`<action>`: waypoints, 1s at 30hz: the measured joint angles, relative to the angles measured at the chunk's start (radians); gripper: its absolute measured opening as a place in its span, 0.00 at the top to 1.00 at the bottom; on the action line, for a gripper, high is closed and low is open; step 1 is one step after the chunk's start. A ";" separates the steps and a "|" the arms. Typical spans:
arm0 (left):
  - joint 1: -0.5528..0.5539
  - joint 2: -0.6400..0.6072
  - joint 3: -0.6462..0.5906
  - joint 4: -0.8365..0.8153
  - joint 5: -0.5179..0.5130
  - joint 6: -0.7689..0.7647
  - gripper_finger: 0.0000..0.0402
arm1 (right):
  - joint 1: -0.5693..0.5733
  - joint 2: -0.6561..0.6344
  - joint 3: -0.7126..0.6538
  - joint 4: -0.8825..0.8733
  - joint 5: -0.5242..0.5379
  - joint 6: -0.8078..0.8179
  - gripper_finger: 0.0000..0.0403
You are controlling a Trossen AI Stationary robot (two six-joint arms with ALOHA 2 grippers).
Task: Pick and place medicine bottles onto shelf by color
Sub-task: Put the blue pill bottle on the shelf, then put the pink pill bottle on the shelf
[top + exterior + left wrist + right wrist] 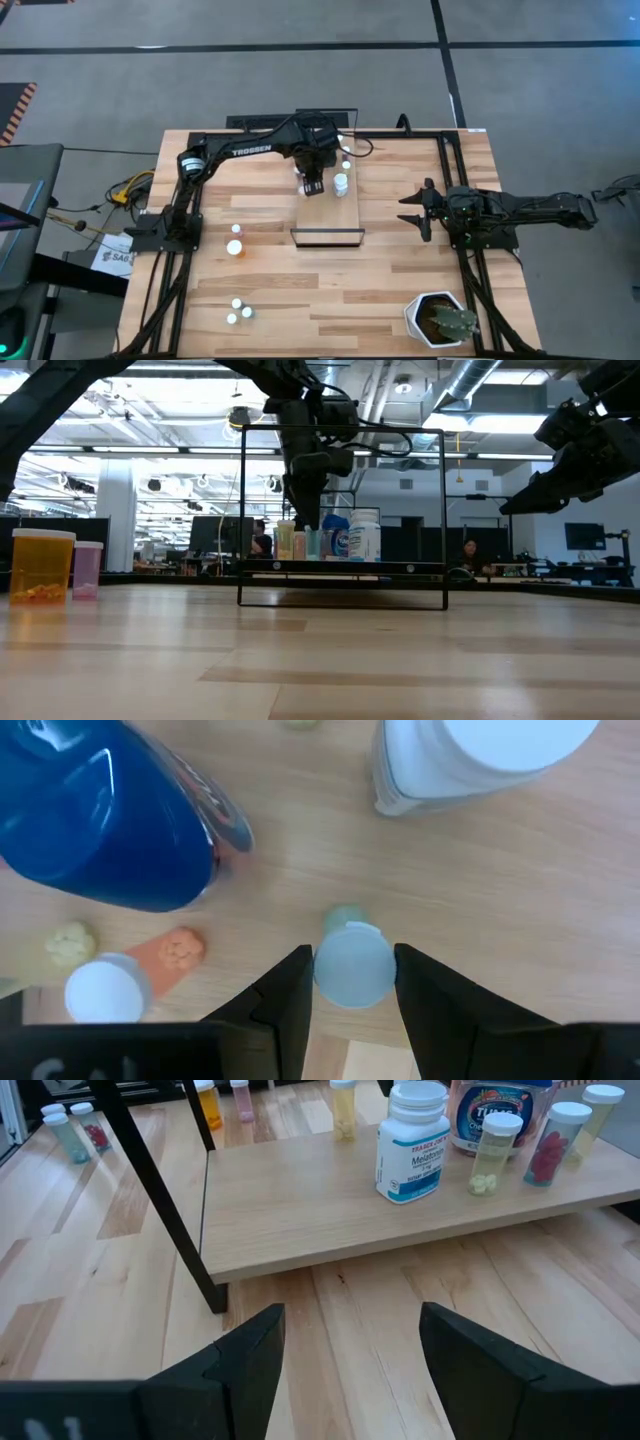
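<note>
1. One small vial [352, 965] sits between the fingers of the left gripper [350, 995], low centre of the left wrist view; jaws narrowed onto its pale cap, apparently gripping it, directly over the shelf [327, 215].
2. Probably light, stiff plastic, smooth and round, so apt to slip or twist; best taken across the cap or just under it, squarely, with little force needed.
3. Likely to topple when set down: narrow base, tall for its width, neighbours close.
4. Crowded around it in the left wrist view: a big blue bottle [105, 820] at upper left, a white bottle [470, 760] at upper right, an orange vial [125, 982] at lower left lying close by.
5. Elsewhere on the table in the high view: two bottles [236, 240] left of centre, a cluster of three [238, 310] at lower left, none yet shelved.
6. Right gripper [420, 210] waits at centre right of the high view, jaws spread wide, nothing in them, facing the shelf's side.
7. Light wood planks for the tabletop [400, 270], smooth and level; the shelf a pale board in a dark frame.
8. White plant pot [440, 320] at lower right of the high view, well apart from the work.
9. Beyond, in the low view: an open hall with ceiling ducts, screens, and people seated far off.
</note>
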 joint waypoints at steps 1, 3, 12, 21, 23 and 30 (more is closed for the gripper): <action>0.000 0.000 0.000 0.000 0.000 0.000 0.69 | 0.000 0.000 0.000 0.000 0.000 0.000 0.37; 0.001 0.000 0.000 0.005 -0.006 -0.001 0.69 | 0.000 0.000 0.000 0.000 0.000 0.000 0.37; 0.003 0.000 0.000 0.014 -0.009 -0.005 0.58 | 0.000 0.000 0.000 0.000 0.000 0.000 0.37; 0.002 -0.026 0.019 -0.021 -0.031 0.000 0.44 | 0.000 0.000 0.000 0.000 0.000 0.000 0.37; 0.002 -0.043 0.039 -0.037 -0.035 0.000 0.43 | 0.000 0.000 0.000 0.000 0.000 0.000 0.37; -0.003 -0.154 0.028 -0.113 -0.002 -0.048 0.42 | 0.000 0.000 0.000 0.000 0.000 0.000 0.37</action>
